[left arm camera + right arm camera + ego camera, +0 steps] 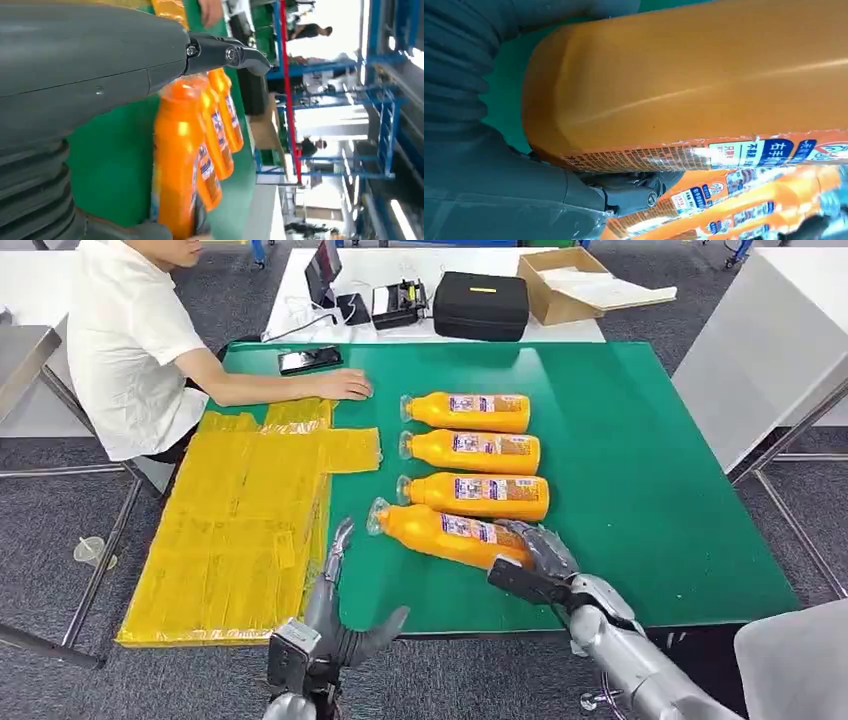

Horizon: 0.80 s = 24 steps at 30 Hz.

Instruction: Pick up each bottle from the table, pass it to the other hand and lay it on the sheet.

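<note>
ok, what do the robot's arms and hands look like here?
Both arms are silver metal with jointed segments. The left hand and right hand have dark grey fingers, a thick grey thumb and a grey ribbed cover at the wrist.

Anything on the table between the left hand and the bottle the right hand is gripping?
No. In the head view, only bare green mat separates the open left hand from the nearest bottle, gripped by the right hand.

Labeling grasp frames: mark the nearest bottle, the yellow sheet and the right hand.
nearest bottle [445,534], head view, point on the orange body beside its label.
yellow sheet [240,530], head view, point on its bare middle.
right hand [535,552], head view, point on the fingers wrapped over the bottle's base.
</note>
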### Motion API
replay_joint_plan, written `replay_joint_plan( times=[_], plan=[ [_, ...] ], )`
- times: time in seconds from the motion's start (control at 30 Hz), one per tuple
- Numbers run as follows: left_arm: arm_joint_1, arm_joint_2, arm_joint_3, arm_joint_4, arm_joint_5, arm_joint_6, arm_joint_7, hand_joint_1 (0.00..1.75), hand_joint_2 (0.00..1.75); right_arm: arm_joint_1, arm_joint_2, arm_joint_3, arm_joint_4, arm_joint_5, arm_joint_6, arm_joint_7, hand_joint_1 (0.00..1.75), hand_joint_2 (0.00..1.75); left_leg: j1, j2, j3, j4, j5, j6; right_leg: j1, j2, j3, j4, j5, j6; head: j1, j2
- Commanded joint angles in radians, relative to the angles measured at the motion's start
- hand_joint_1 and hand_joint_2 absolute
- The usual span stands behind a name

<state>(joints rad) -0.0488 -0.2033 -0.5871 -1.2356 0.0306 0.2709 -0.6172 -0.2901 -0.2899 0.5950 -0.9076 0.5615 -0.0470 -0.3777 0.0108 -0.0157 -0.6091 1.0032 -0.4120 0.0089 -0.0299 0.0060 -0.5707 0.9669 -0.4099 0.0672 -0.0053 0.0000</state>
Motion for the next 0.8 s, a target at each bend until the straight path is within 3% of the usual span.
replay_joint_plan(
  times=[0.03, 0.37, 0.8],
  plan=[
    [0.048, -0.014, 0.086, -0.091, 0.187, 0.052, -0.03, 0.0, 1.75, 0.219, 0.158, -0.222, -0.261, -0.053, -0.08, -0.043, 1.75, 1.75, 0.002, 0.001, 0.0, 0.0, -0.002, -0.001, 0.003, -0.002, 0.0, 0.0, -0.003, -0.005, 0.0, 0.0],
    [0.067, 0.02, 0.047, -0.124, 0.311, 0.031, 0.015, 0.0, 1.75, 0.276, 0.246, -0.256, -0.371, -0.131, -0.142, -0.134, 1.73, 1.75, 0.0, 0.002, -0.012, 0.0, -0.001, 0.0, 0.0, 0.0, -0.011, 0.001, -0.002, -0.003, 0.0, 0.0],
    [0.064, 0.032, 0.03, -0.131, 0.349, -0.021, 0.038, 0.0, 1.75, 0.271, 0.264, -0.253, -0.361, -0.158, -0.139, -0.145, 1.75, 1.75, 0.0, 0.001, -0.013, -0.001, -0.001, 0.0, -0.001, 0.0, -0.013, 0.0, -0.001, -0.002, 0.0, 0.0]
  ],
)
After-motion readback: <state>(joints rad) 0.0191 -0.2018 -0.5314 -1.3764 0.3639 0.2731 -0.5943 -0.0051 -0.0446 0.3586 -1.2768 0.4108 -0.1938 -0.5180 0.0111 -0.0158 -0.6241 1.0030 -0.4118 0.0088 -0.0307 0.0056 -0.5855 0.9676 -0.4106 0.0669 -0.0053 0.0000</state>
